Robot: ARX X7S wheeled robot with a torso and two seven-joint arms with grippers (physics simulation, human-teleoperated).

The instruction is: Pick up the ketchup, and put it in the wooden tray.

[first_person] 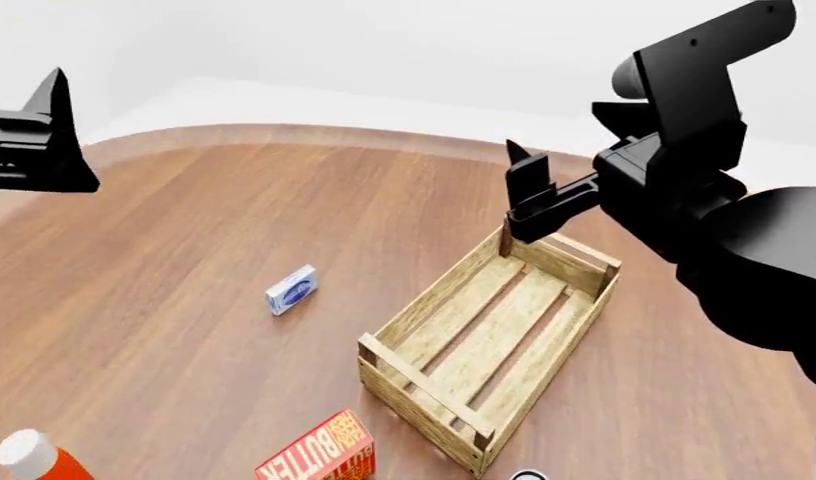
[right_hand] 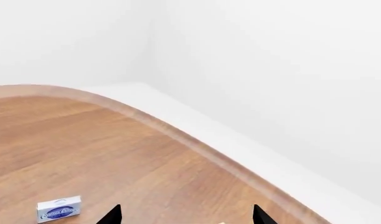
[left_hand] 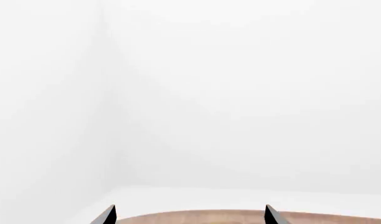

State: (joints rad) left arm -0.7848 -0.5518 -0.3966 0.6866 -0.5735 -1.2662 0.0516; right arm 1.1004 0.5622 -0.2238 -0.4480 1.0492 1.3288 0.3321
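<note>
The ketchup (first_person: 37,459), an orange-red bottle with a white cap, shows only partly at the head view's bottom left corner. The wooden tray (first_person: 422,385), a pale slatted crate, lies empty at centre right on the brown table. My left gripper (first_person: 35,135) hangs high at the far left, well above and behind the ketchup; its fingertips (left_hand: 108,215) stand wide apart with nothing between them. My right gripper (first_person: 528,190) hovers over the tray's far corner, open and empty; its fingertips (right_hand: 114,215) are spread.
A red-orange butter box (first_person: 321,452) lies at the bottom edge, left of the tray. A small white-and-blue box (first_person: 291,290) lies mid-table and also shows in the right wrist view (right_hand: 59,208). The table's curved far edge (first_person: 315,130) meets a white floor and walls.
</note>
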